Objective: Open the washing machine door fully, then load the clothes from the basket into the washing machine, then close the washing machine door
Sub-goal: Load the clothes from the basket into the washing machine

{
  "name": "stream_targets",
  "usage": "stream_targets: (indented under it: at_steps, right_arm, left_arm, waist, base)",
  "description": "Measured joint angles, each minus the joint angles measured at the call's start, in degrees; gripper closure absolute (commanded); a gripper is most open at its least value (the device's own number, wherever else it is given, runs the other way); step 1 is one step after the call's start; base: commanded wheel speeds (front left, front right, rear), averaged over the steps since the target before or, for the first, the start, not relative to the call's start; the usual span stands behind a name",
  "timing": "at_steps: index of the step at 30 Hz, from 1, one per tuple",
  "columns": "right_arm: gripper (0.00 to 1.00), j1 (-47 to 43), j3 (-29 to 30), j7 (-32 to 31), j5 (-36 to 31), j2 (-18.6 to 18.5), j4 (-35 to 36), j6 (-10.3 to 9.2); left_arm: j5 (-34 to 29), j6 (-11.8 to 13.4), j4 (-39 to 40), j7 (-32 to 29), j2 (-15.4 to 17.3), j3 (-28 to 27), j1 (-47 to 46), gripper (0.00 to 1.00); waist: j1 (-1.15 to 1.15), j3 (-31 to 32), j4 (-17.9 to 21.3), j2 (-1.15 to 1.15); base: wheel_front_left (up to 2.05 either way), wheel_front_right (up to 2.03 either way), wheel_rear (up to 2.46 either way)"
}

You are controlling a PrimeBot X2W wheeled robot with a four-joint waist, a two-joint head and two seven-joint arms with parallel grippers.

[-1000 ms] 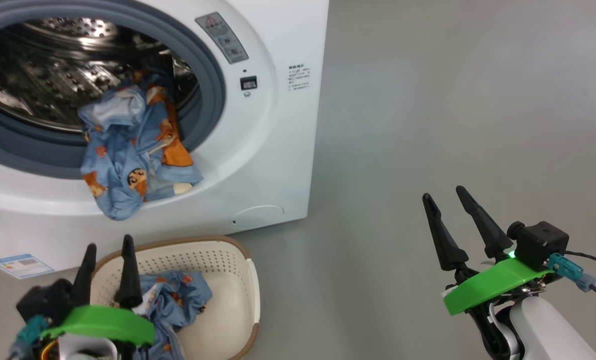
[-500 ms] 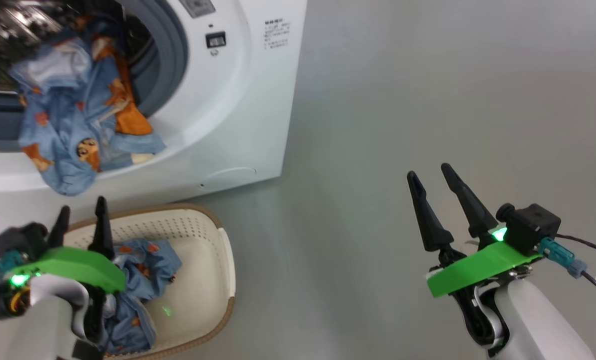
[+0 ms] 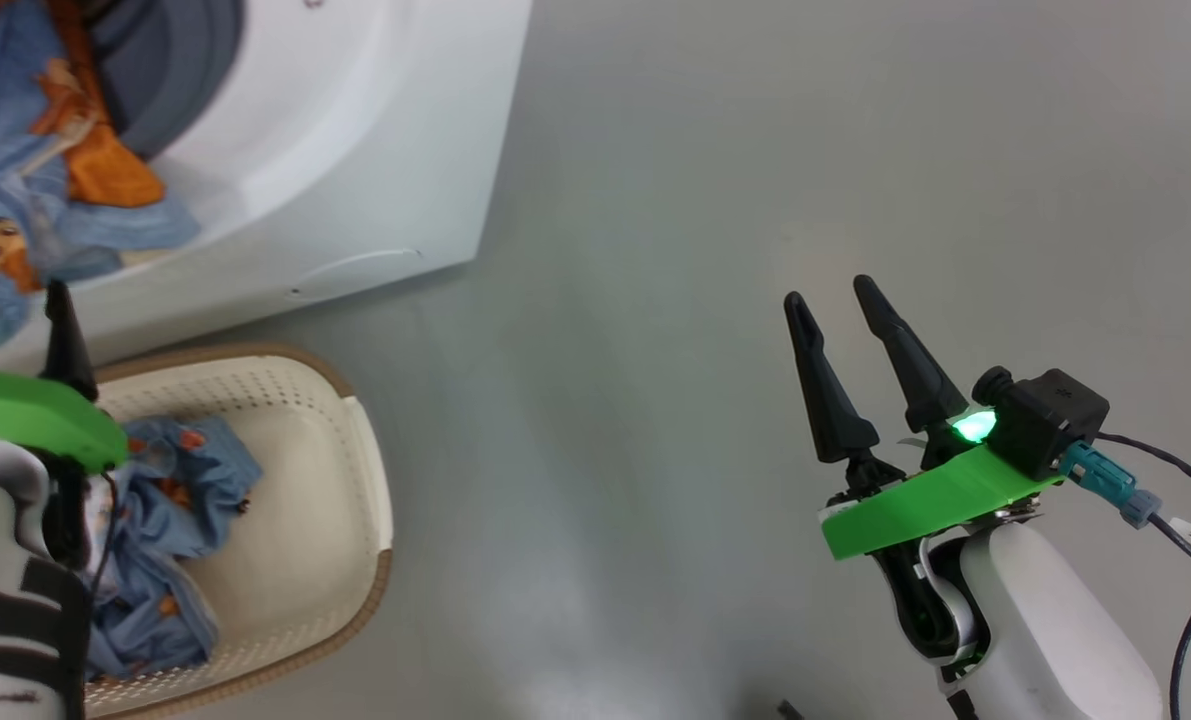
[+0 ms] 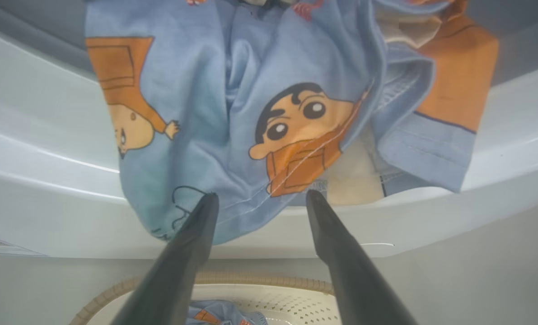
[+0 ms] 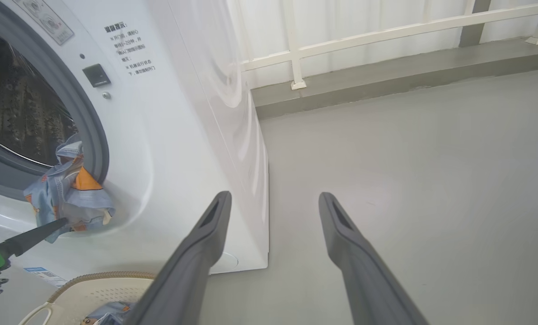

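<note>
The white washing machine [image 3: 355, 150] stands at the upper left, its opening uncovered; the washing machine door is out of view. A light blue cartoon-print garment [image 4: 269, 113] hangs out over the opening's lower lip. My left gripper [image 4: 262, 196] is open just below that garment's hem, its fingertips at the cloth's edge and nothing between them. Below it sits the cream basket [image 3: 355, 520] with more clothes [image 3: 175, 490] inside. My right gripper [image 3: 830, 295] stands open and empty over bare floor, to the right of the machine [image 5: 183, 135].
Grey floor [image 3: 655, 300] stretches right of the machine and basket. A white railing on a raised step [image 5: 386, 31] runs along the back. A cable [image 3: 1185, 500] trails from my right wrist.
The head camera has swung right and down, so machine and basket slid to the picture's left. My left gripper sits closer to the hanging garment. Both grippers stay open.
</note>
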State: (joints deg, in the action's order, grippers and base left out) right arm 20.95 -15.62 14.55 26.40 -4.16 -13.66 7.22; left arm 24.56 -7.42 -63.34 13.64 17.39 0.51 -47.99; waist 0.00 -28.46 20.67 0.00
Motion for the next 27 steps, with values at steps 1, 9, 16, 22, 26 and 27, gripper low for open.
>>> stream_targets:
  at_steps: [1, 9, 16, 22, 26, 27]
  right_arm:
    - [0.0, 0.07, 0.0, 0.0, -0.03, 0.23, 0.1, 0.0]
    - [0.0, 1.25, 0.12, 0.0, -0.08, 0.58, 0.35, 0.0]
    - [0.0, 1.25, 0.18, 0.0, -0.13, 0.86, 0.36, 0.0]
    - [0.0, 1.26, 0.53, 0.0, -0.14, 1.11, 0.34, 0.0]
    - [0.0, 1.58, 0.7, 0.0, -0.15, 1.22, 0.2, 0.0]
    - [0.0, 1.96, 0.74, 0.0, -0.15, 1.27, 0.08, 0.0]
  left_arm:
    - [-0.01, 0.31, -0.44, 0.05, 0.12, -0.02, -0.78, 0.0]
    - [0.18, 3.19, -4.22, 0.3, 1.07, -1.05, -5.3, 0.0]
    - [0.68, 5.72, -3.37, 0.76, 1.36, -2.87, -6.99, 0.0]
    - [0.49, 6.21, -1.05, 0.65, 1.36, -3.47, -6.28, 0.0]
    - [0.02, 5.45, -0.07, 0.66, 1.19, -3.52, -5.95, 1.0]
    - [0.02, 5.44, 0.05, 0.66, 1.09, -3.58, -5.94, 1.0]
  waist:
    - [0.0, -0.59, 0.37, 0.0]
    - [0.0, -3.53, 2.36, 0.0]
    - [0.0, -4.77, 3.19, 0.0]
    - [0.0, -5.1, 2.96, 0.0]
    - [0.0, -5.0, 2.56, 0.0]
    - [0.0, -4.9, 2.44, 0.0]
  base:
    - [0.0, 0.0, 0.0]
    - [0.0, 0.0, 0.0]
    - [0.0, 0.0, 0.0]
    - [0.0, 0.0, 0.0]
    - [0.0, 0.0, 0.0]
    - [0.0, 0.0, 0.0]
